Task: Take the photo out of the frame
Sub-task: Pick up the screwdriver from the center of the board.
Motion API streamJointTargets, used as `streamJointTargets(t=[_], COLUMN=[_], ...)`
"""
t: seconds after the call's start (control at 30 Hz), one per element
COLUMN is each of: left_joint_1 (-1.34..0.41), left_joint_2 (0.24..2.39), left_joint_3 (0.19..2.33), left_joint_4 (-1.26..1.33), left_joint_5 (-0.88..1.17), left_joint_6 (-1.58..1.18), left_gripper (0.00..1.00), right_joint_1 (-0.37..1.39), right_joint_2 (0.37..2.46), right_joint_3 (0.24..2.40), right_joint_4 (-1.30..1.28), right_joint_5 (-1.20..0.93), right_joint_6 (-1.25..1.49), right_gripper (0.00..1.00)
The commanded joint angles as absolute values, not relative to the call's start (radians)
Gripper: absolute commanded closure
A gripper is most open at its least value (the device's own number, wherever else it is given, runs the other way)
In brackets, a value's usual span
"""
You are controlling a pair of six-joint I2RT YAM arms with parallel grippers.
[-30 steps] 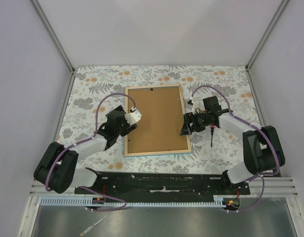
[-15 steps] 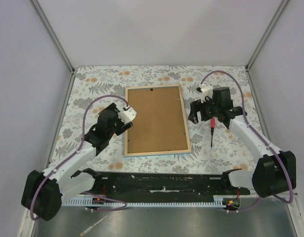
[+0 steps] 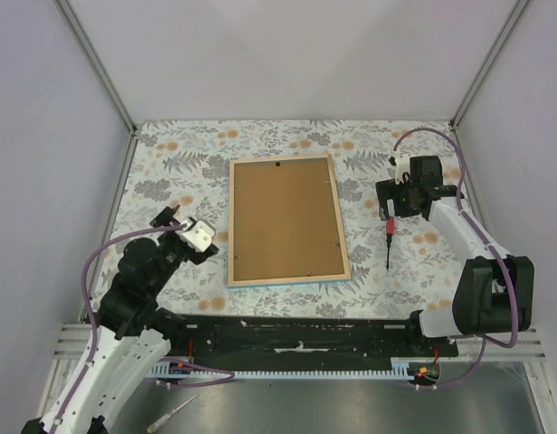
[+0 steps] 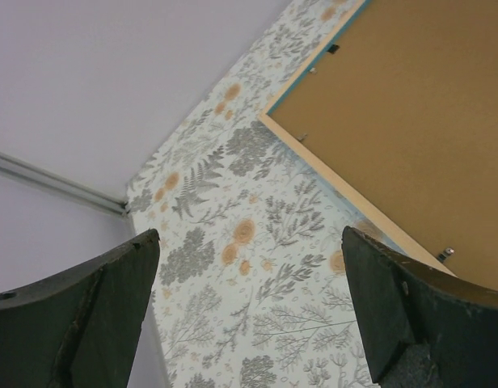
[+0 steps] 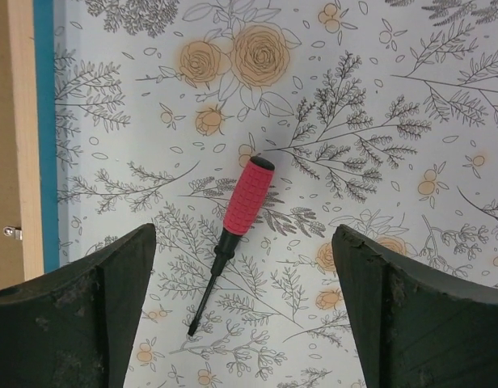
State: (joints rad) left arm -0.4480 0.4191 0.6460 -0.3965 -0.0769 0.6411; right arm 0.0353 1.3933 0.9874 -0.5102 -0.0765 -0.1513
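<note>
1. Both my arms have pulled away from the frame (image 3: 234, 226). My left hand (image 4: 249, 242) is now well to its left, and my right hand (image 5: 242, 242) hangs over a red-handled screwdriver (image 5: 247, 198).
2. Both hands are spread wide, holding nothing.
3. The frame (image 3: 286, 217) lies brown back up, flat on the tabletop (image 3: 170, 154).

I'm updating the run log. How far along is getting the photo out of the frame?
Done: the frame lies face down, its brown board facing up. In hand: nothing; the right gripper hangs open over the red-handled screwdriver, and the left gripper is open, left of the frame. Left: the board sits inside the frame; it must come out, and with it the photo, whose picture side is hidden here.
</note>
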Motion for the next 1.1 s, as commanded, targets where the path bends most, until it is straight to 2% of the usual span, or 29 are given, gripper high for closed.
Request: streamJointTargets(t=[0.0,0.47,1.07], left_joint_1=[-0.407,-0.364,-0.325], left_joint_2=[0.356,0.276,0.344], left_joint_3=[0.557,0.502,0.509], left_joint_4=[-0.454,-0.443,-0.449], left_joint_5=[0.116,0.186,0.232], left_joint_6=[0.554,0.526,0.52], left_gripper=[0.0,0.0,0.0], right_joint_1=[0.015,-0.041,-0.006], right_joint_2=[1.427,1.66,1.752], right_joint_3=[1.038,1.097,1.114], right_joint_4=[-0.529,-0.581,-0.591], right_joint_5=[-0.046,-0.075,-0.055], right_joint_6=[-0.17,-0.141,-0.138], right_gripper=[0.04,0.13,0.3])
